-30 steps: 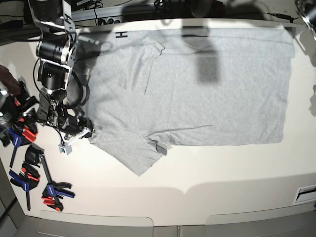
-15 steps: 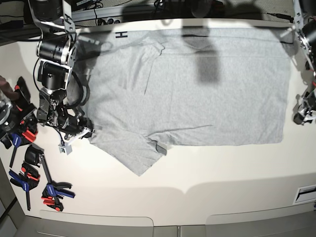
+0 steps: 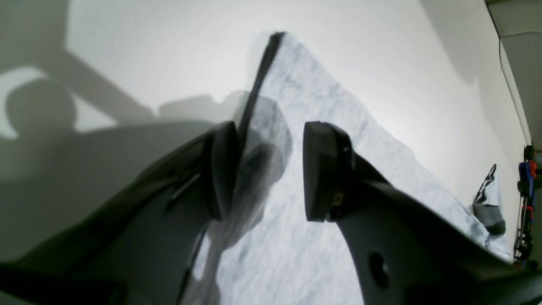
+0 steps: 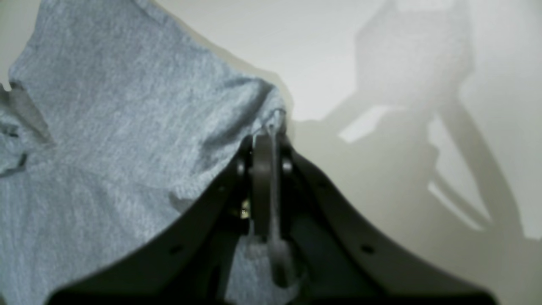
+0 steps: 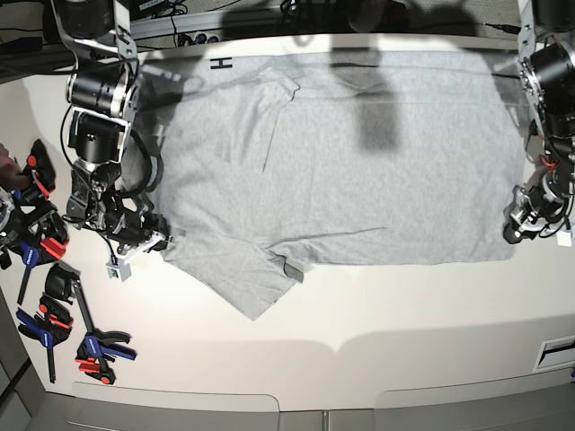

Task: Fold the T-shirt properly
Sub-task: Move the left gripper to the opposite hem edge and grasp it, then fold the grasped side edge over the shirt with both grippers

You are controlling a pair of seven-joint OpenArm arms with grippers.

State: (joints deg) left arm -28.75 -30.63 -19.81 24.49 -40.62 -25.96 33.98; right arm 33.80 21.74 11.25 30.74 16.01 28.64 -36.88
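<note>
The grey T-shirt (image 5: 359, 162) lies spread flat on the white table, plain side up, sleeves to the left and hem to the right. My right gripper (image 5: 154, 242) is at its left edge near the lower sleeve. In the right wrist view the gripper (image 4: 266, 140) is shut on a pinched edge of the shirt (image 4: 106, 106). My left gripper (image 5: 521, 226) is at the hem's lower right corner. In the left wrist view it (image 3: 271, 169) is open, jaws on either side of the shirt's corner (image 3: 322, 97), with the hem edge against one finger (image 3: 222, 169).
Several blue and red clamps (image 5: 54, 305) lie on the table's left edge, with a hand (image 5: 7, 166) near them. A black H mark (image 5: 220, 63) is at the back left. A white label (image 5: 557, 350) sits at the front right.
My left arm came in from the right and moved down to the hem's lower right corner. The right arm stayed shut on the shirt. The hand and clamps at the left shifted.
</note>
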